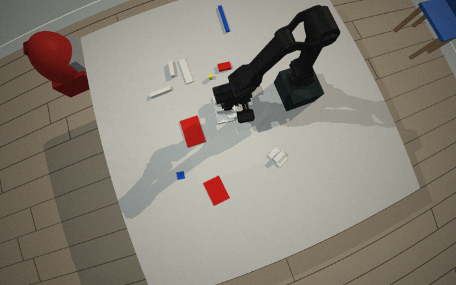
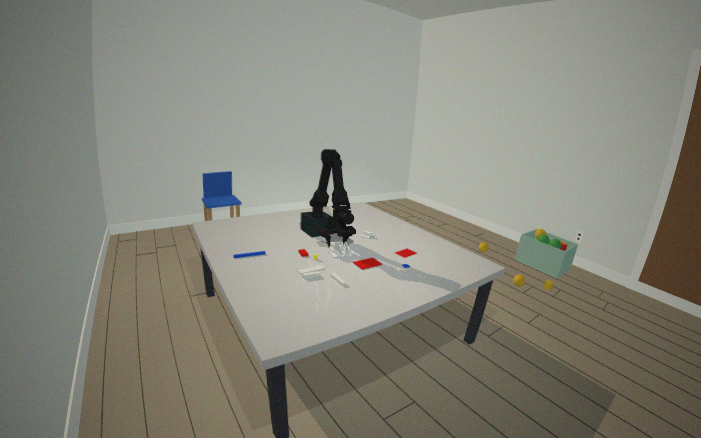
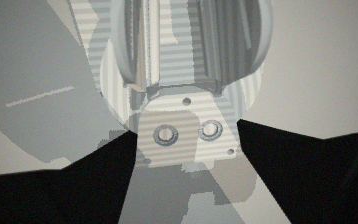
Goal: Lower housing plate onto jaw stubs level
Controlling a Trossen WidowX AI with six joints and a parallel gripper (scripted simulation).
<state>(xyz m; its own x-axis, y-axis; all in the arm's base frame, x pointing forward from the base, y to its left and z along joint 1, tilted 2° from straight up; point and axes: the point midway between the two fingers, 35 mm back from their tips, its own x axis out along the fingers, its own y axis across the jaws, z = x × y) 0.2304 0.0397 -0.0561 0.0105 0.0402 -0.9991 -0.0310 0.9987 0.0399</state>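
Note:
The housing plate (image 3: 186,112) is pale and striped with shadow, with two ringed round features and small holes. My gripper (image 3: 185,128) (image 2: 337,245) (image 1: 235,108) is shut on the housing plate, one black fingertip at each side edge. The two jaws are pale with curved outer sides, a left jaw (image 3: 122,50) and a right jaw (image 3: 264,47), and run from the plate toward the top of the wrist view. A pale ribbed base (image 1: 225,120) lies below them. The stubs are hidden, and I cannot tell whether the plate rests on them or is level.
On the table (image 1: 328,198) (image 2: 287,326), a large red pad (image 1: 192,131) (image 2: 367,263) lies near the gripper, and another red pad (image 1: 216,190) farther off. Also there are a small red block (image 1: 224,66), a yellow cube (image 1: 211,77), white bars (image 1: 186,71) and a white part (image 1: 278,157).

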